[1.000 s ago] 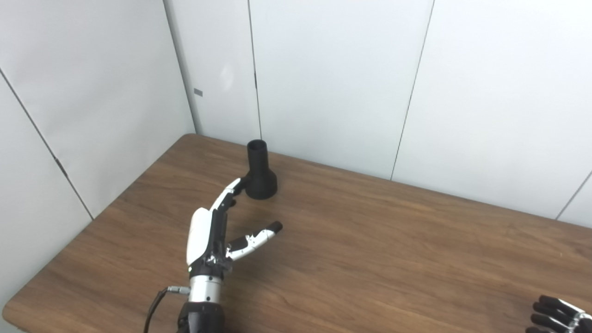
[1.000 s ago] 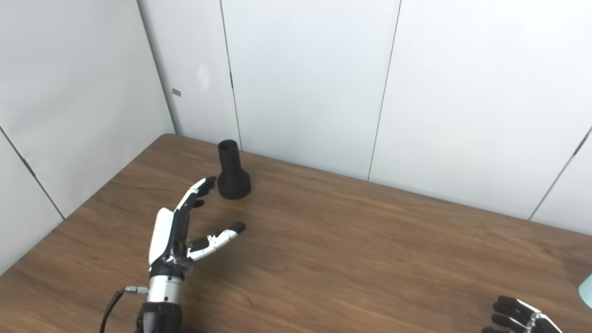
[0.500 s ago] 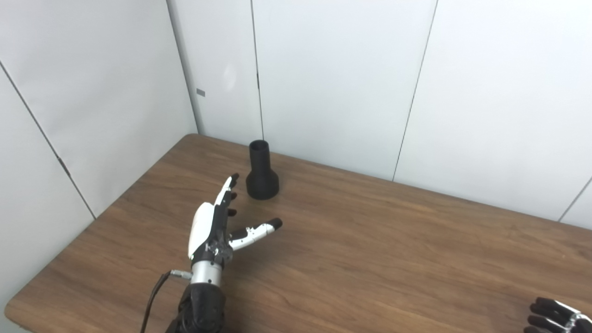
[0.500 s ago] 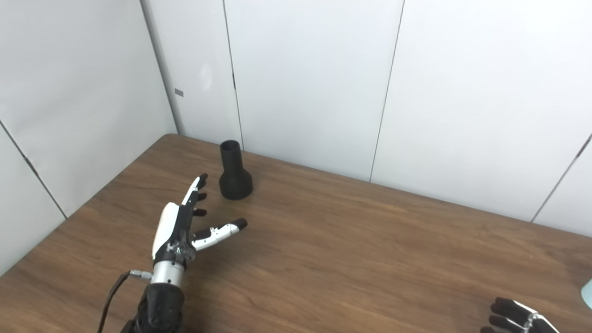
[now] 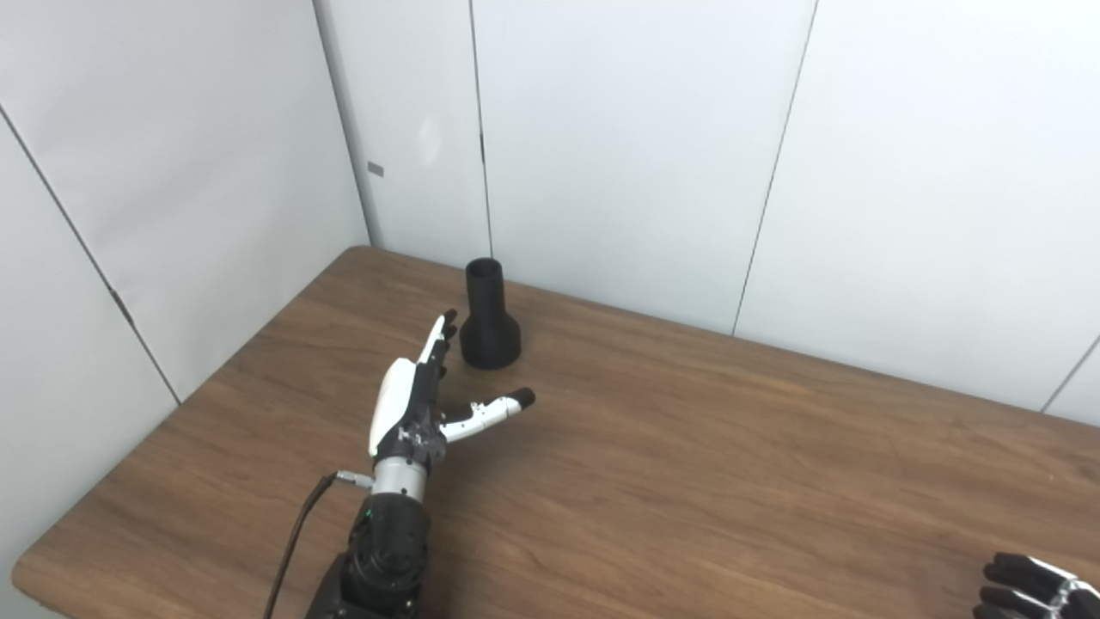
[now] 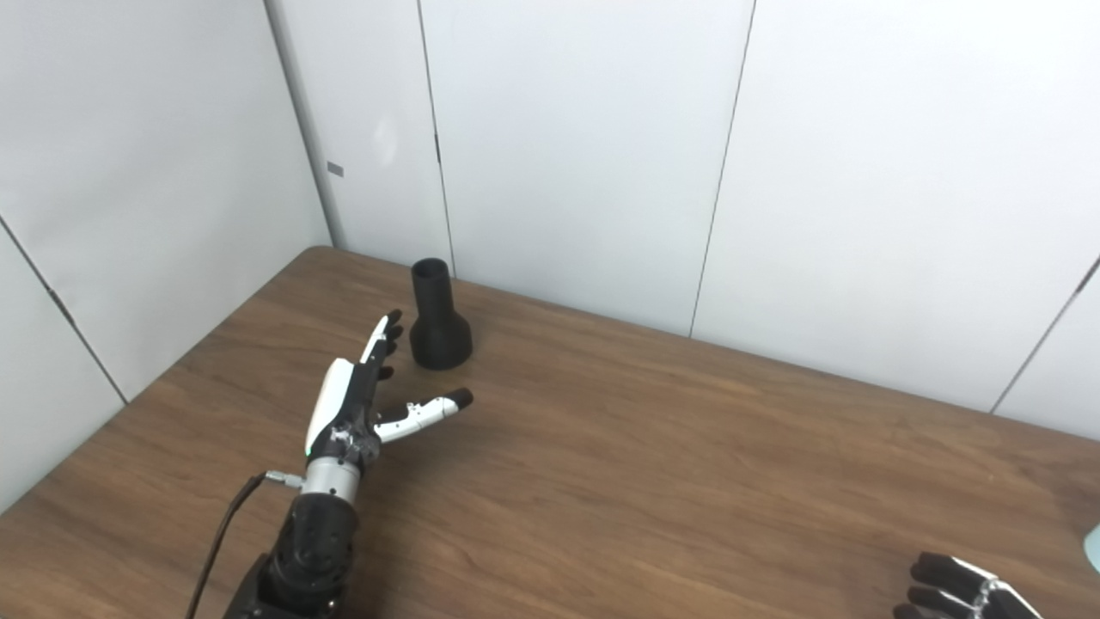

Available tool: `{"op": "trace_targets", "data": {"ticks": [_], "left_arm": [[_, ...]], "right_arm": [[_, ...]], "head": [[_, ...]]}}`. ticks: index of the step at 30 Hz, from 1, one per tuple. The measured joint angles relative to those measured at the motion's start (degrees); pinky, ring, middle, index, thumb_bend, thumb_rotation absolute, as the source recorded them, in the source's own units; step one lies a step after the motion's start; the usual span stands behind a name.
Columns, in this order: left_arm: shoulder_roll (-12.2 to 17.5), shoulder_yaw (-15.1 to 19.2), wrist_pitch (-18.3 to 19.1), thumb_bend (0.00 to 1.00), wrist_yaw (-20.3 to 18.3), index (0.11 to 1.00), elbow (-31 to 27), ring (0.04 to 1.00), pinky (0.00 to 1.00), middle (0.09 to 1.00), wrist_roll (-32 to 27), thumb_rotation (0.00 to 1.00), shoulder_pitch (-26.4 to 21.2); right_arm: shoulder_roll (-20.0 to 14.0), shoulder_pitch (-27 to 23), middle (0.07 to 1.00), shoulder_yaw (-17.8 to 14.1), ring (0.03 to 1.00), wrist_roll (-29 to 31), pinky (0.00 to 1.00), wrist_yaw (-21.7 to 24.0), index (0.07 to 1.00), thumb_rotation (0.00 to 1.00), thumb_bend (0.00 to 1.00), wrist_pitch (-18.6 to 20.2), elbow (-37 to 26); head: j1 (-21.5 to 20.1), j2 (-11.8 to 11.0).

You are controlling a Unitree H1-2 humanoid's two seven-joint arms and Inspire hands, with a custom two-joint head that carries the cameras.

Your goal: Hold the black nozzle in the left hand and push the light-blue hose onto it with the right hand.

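Note:
The black nozzle (image 5: 488, 318) stands upright on its wide end near the back left of the wooden table (image 5: 687, 447). My left hand (image 5: 421, 400) is open and empty, with its fingers stretched toward the nozzle and its thumb out to the right. The fingertips (image 5: 445, 325) end just left of the nozzle's base, and I cannot tell whether they touch it. My right hand (image 6: 962, 589) shows only as dark fingertips at the bottom right edge. A light-blue edge, perhaps the hose (image 6: 1093, 547), peeks in at the right border of the right eye view.
White wall panels (image 5: 601, 129) close in the table at the back and left. The table's left edge (image 5: 172, 413) runs well to the left of my left arm. A black cable (image 5: 292, 550) trails from the left wrist.
My left hand has reached forward and a little to the right, nearer the nozzle, with more of the forearm in view. The camera has shifted slightly. The right hand has stayed in place.

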Motion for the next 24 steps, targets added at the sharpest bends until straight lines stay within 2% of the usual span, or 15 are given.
{"op": "trace_targets", "data": {"ticks": [11,16,19,24], "left_arm": [[0.26,0.05,1.57,1.00,2.85,0.971,4.47,0.878,0.77,0.930,0.30,0.40,-3.25],[0.55,0.31,1.58,1.00,4.33,0.980,6.16,0.894,0.78,0.942,-0.01,0.42,-4.39],[0.58,0.30,1.19,1.00,4.61,0.987,6.37,0.920,0.82,0.957,-0.25,0.45,-4.37],[0.58,0.28,1.10,1.00,5.11,0.992,6.50,0.920,0.80,0.976,-0.27,0.46,-4.32]], "right_arm": [[-0.04,-0.03,0.673,-0.02,0.647,-0.17,0.53,-0.01,0.644,0.02,0.22,-0.01,0.07],[-0.04,-0.03,0.664,-0.02,0.638,-0.31,0.52,-0.01,0.637,0.05,0.22,-0.01,0.04],[-0.06,-0.03,0.663,-0.02,0.636,-0.27,0.52,0.01,0.635,0.07,0.22,-0.01,0.05],[-0.17,-0.05,0.665,-0.03,0.640,-0.33,0.53,0.01,0.637,0.03,0.21,-0.05,0.14]], "head": [[0.00,-0.18],[-0.09,-0.18],[0.00,0.00],[0.09,-0.18]]}}
